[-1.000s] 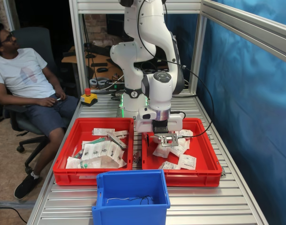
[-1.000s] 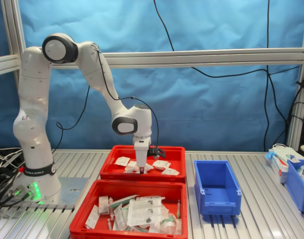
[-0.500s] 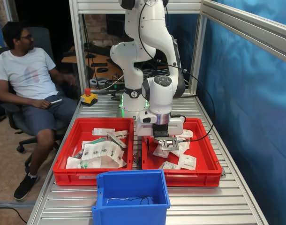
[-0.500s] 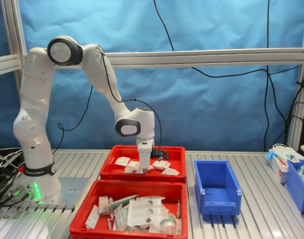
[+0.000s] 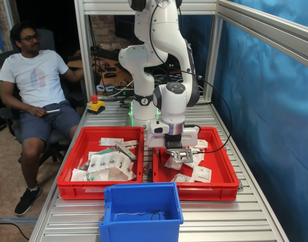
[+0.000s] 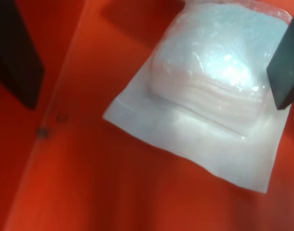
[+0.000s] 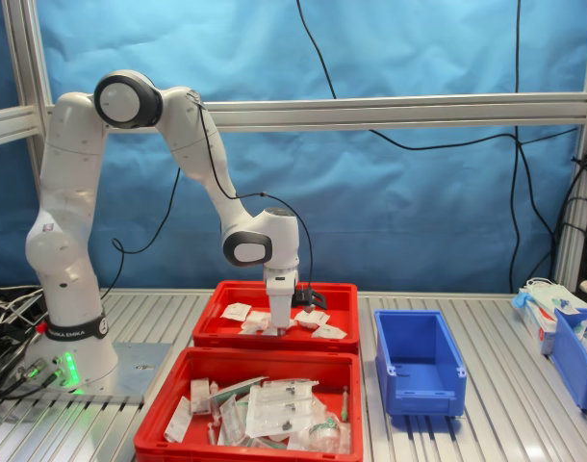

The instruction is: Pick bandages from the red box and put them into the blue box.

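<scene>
two dark fingers [image 6: 14, 53] of the claw [image 6: 152, 62] stand wide apart in the wrist view, one at each edge of the picture, with nothing pinched between them. under the gap lies a puffy white bandage packet [image 6: 209, 91] flat on the red floor of the red box [image 6: 65, 183]; one finger overlaps the packet's edge in the picture, but whether it touches cannot be told. the other finger is over bare red plastic, well clear of the packet.

in the first exterior view the claw [image 5: 180, 155] hangs low inside the red box [image 5: 222, 176], pointing straight down, just above several bandages [image 5: 201, 174] scattered on the tray floor. the white arm [image 5: 164, 55] rises from its base at the far end of the table [image 5: 219, 222], bends forward and drops its last link vertically over the box. in the second exterior view the arm [image 7: 178, 125] arches from its upright base toward the far red box [image 7: 344, 318], wrist turned down.

the blue box [image 5: 141, 212] sits at the near edge of the table in the first exterior view, just in front of the two red trays, with only a thin dark wire-like thing visible inside. the other red tray [image 5: 73, 189], beside the red box, holds heaped long clear strips [image 5: 108, 164]. a seated man [image 5: 35, 80] is at the first exterior view's left, off the table.
</scene>
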Robot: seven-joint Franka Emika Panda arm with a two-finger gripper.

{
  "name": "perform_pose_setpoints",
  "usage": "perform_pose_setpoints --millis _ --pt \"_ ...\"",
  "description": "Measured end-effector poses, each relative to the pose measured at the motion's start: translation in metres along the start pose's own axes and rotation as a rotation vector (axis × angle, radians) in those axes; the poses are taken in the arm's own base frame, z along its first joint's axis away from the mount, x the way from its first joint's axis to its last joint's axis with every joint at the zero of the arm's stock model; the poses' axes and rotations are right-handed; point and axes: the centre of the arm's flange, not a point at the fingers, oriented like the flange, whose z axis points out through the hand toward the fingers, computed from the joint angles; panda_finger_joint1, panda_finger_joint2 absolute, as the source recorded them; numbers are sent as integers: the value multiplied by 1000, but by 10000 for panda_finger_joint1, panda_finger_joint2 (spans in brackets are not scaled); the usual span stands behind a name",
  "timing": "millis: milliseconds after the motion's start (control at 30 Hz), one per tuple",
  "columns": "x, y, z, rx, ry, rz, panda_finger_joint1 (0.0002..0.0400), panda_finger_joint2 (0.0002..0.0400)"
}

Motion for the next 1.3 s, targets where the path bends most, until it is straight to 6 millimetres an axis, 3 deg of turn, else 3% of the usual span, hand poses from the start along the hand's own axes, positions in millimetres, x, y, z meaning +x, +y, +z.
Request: perform_pose_setpoints --millis 1300 --pt "-3 -3 10 -8 -5 -8 400 400"
